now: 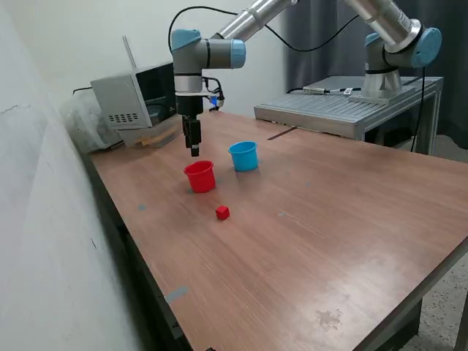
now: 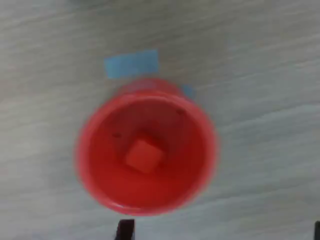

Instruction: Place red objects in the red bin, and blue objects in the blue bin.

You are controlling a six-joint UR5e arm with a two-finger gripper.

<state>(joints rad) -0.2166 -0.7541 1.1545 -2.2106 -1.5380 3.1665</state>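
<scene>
The red bin (image 1: 199,176) stands on the wooden table (image 1: 307,241), and the blue bin (image 1: 243,156) stands close by, toward the exterior view's right. My gripper (image 1: 194,150) hangs straight above the red bin, clear of its rim. In the wrist view I look down into the red bin (image 2: 100,165), where one red cube (image 2: 144,155) lies on the bottom. My gripper (image 2: 221,231) is open and empty, its fingertips (image 2: 125,229) set wide apart. A second red cube (image 1: 222,213) lies on the table in front of the red bin. The blue objects are in view.
A grey box-shaped device (image 1: 135,99) stands at the table's back corner. A grey metal platform (image 1: 329,110) and a second arm's base (image 1: 395,44) lie behind the table. A pale wall (image 1: 44,219) runs along the exterior view's left. Blue tape (image 2: 132,64) is stuck beside the red bin.
</scene>
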